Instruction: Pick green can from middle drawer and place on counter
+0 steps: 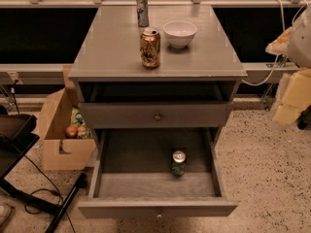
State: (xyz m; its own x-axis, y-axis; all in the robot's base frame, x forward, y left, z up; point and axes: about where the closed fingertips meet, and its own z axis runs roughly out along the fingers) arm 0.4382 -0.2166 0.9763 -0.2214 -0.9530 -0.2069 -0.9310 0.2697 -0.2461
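The green can (178, 163) stands upright in the open middle drawer (155, 208), right of centre on the drawer floor. The drawer is the cabinet's lowest one and is pulled out toward me. The counter (112, 52) is the grey cabinet top above it. My gripper (290, 98) shows as pale, blurred shapes at the right edge of the view. It is to the right of the cabinet at about counter height, well away from the can and holding nothing that I can see.
On the counter stand an orange-gold can (150, 47), a white bowl (180, 33) and a slim silver-grey can (142, 8) at the back. The upper grey drawer (157, 115) is closed. A cardboard box (63, 132) and a black stand (17, 144) with cables are on the floor at left.
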